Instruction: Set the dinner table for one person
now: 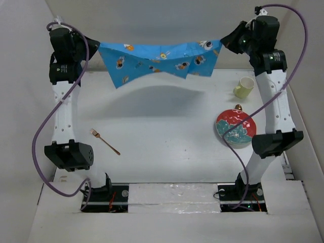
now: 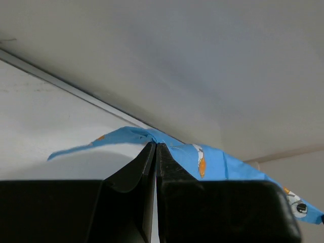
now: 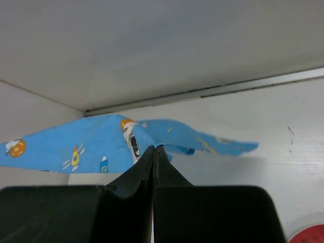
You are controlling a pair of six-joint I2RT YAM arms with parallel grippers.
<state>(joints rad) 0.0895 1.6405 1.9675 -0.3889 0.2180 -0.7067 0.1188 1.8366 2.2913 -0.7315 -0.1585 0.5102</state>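
Top external view: the blue cloth [image 1: 159,63] is held stretched in the air across the far side of the dinner table [image 1: 167,152]. One upper corner is pinched by the left gripper [image 1: 95,46] and the other by the right gripper [image 1: 225,43]. The middle of the cloth sags, and its lower edge hangs in folds above the tabletop, where a shadow is cast beneath it. In both wrist views the jaws are seen pressed together, with only a thin bunch of fabric caught at their very tips. On the table, a fork [image 1: 105,141] lies on the left, well apart from a red and teal plate [image 1: 236,128] on the right. A pale yellow cup [image 1: 245,87] stands beyond the plate, near the right arm.

The step in hand is judged to be the spreading of the cloth as a place mat. Because so little fabric is gripped, a corner may be pulled free if the arms are drawn wider or lowered unevenly, and the cloth would then drop in a heap. If it is laid down slack, folds are likely to be trapped underneath. On the right, the cup and plate may be brushed by the hanging edge or by the arm, and the cup could be tipped.
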